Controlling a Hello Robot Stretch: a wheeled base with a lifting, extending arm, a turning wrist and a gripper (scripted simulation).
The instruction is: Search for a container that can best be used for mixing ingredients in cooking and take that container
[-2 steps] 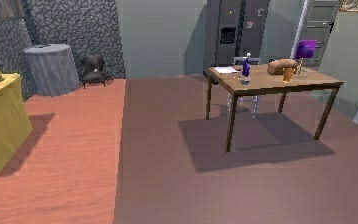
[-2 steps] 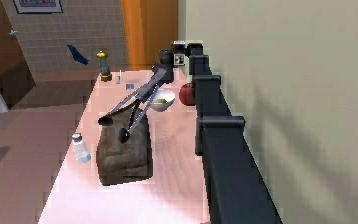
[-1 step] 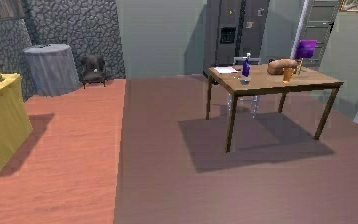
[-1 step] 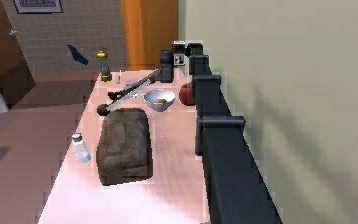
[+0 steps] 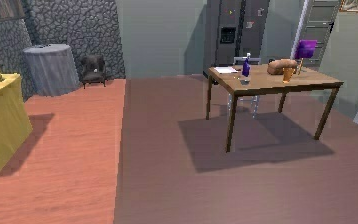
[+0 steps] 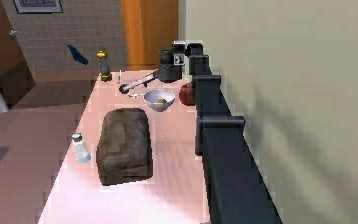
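Forward view first: there's a tall dark fridge (image 5: pixel 237 30) on the far wall. In front of it, to the right, is a wooden surface (image 5: pixel 317 82) with a brown loaf-looking lump (image 5: pixel 282 67), a flat purple thing on a thin stick and a little blue bottle (image 5: pixel 245 68) on it. Far left there's a grey round bin-type thing (image 5: pixel 50 68), plus a yellow block of furniture (image 5: pixel 2 120) at the near left edge.

Arm side view: the dark arm (image 6: pixel 232 150) runs along the right side of a pink surface (image 6: pixel 172 185). Biggest thing on it is a dark brown loaf (image 6: pixel 125 145), near and roughly centre. Farther back sits the bowl (image 6: pixel 160 100), small and grey with something yellowish-green inside. A red round thing (image 6: pixel 186 95) is touching it or just beside it on the right, can't say which. The hand (image 6: pixel 167 70) is at the far side of the bowl. Stuff sits on the surface around it, so I can't tell if it's holding anything. The hand's fingers reach out to the left, a small mill (image 6: pixel 105 66) stands at the far left, and a tiny shaker (image 6: pixel 80 150) is near, left of the loaf
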